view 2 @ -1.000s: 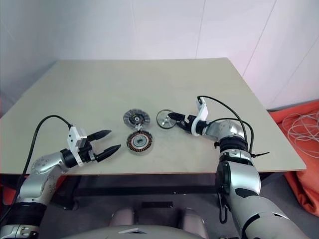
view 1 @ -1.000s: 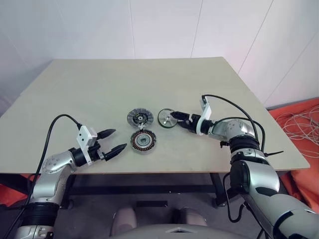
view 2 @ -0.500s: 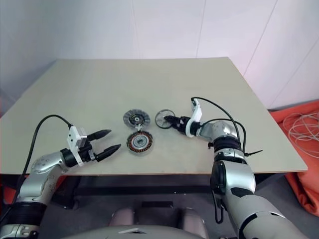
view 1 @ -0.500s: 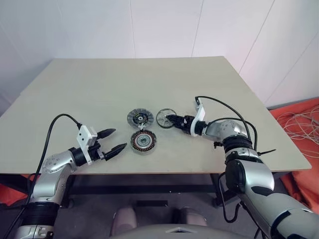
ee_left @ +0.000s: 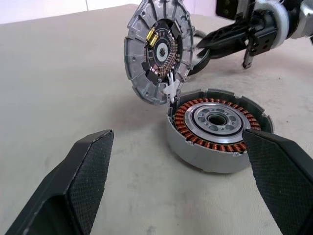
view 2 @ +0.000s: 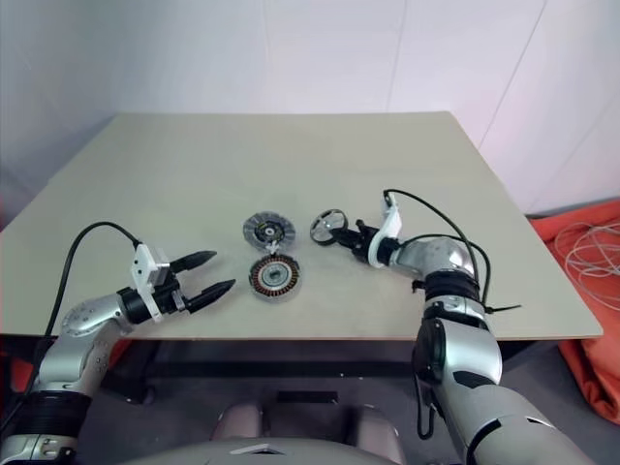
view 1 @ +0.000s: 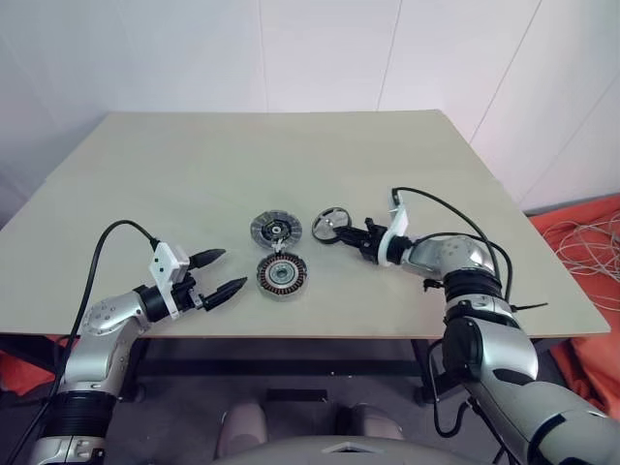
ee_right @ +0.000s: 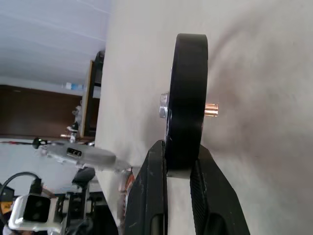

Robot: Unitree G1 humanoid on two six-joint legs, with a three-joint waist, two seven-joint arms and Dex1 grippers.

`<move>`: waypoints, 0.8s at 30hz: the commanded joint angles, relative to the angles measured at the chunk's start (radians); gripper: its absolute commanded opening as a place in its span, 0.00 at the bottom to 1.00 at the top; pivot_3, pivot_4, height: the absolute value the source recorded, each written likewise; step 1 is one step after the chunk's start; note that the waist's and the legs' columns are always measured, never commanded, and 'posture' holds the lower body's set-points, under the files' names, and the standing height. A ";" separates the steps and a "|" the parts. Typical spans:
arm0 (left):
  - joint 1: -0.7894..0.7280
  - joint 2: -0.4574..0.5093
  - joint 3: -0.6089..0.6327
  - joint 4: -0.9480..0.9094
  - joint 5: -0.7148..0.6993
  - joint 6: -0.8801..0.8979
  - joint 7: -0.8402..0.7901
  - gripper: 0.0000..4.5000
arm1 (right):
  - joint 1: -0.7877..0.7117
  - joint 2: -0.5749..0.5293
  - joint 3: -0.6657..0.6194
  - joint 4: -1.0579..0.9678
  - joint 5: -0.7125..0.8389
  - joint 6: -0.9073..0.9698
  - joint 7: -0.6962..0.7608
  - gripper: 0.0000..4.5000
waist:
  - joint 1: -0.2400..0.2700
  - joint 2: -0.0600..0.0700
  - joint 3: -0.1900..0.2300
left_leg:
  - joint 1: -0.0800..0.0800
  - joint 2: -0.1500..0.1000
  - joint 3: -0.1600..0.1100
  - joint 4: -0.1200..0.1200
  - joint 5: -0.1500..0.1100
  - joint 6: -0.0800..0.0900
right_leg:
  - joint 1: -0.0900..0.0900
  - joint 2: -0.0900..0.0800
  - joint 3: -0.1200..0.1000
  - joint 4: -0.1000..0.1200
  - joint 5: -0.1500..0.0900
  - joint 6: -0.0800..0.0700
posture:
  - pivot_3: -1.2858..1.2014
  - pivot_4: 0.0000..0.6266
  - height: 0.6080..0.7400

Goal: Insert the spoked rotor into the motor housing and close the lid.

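The motor housing [view 1: 282,275], a short grey cup with copper windings, stands near the table's front edge. The lid, a ribbed grey disc with a dark hub, sits just behind it, and in the left wrist view the lid [ee_left: 159,51] is tilted up against the housing [ee_left: 215,129]. To their right, my right gripper [view 1: 342,232] is shut on the dark rim of the spoked rotor. The right wrist view has the spoked rotor edge-on between the fingers. My left gripper [view 1: 231,269] stands open left of the housing, holding nothing.
The beige table [view 1: 194,174] stretches back to a white wall. The front edge runs just below the housing. Orange cloth with loose white cables [view 1: 581,237] lies on the floor beyond the table's right edge.
My right gripper has closed on the spoked rotor's rim. The left arm has stayed where it was.
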 commanded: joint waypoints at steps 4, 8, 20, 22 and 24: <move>-0.014 0.019 0.018 -0.011 -0.010 -0.020 -0.013 1.00 | 0.112 0.019 -0.151 -0.368 0.169 0.337 -0.109 0.07 | -0.001 0.000 0.000 | 0.000 0.000 0.000 -0.002 0.000 0.000 | -0.001 0.000 0.000 0.000 0.000 0.000 | 0.52 0.00 1.00; -0.024 0.024 0.019 -0.001 -0.009 -0.022 -0.020 1.00 | 0.184 0.072 -0.153 -0.511 0.354 0.419 -0.221 0.07 | -0.005 0.001 0.000 | 0.001 0.001 0.001 -0.003 0.000 -0.001 | -0.002 0.000 0.000 0.000 0.000 0.000 | 0.52 0.00 1.00; -0.039 0.032 0.025 0.016 -0.006 -0.031 -0.022 1.00 | 0.226 0.176 -0.025 -0.571 0.804 0.419 -0.605 0.07 | -0.005 0.001 0.000 | 0.001 0.000 -0.004 -0.003 0.000 -0.001 | -0.001 0.000 -0.001 -0.007 -0.001 0.001 | 0.52 0.00 1.00; -0.037 0.041 0.034 0.018 -0.009 -0.032 -0.024 1.00 | 0.221 0.191 -0.005 -0.563 0.821 0.411 -0.642 0.07 | -0.006 0.001 0.000 | 0.001 0.000 -0.005 -0.004 0.000 -0.001 | -0.001 0.000 -0.001 -0.008 -0.001 0.002 | 0.52 0.00 1.00; -0.034 0.047 0.039 0.014 -0.012 -0.030 -0.025 1.00 | 0.213 0.194 0.017 -0.551 0.829 0.403 -0.670 0.07 | -0.006 0.001 0.000 | 0.000 0.000 -0.006 -0.006 0.000 -0.001 | -0.002 0.000 -0.001 -0.009 -0.001 0.002 | 0.52 0.00 1.00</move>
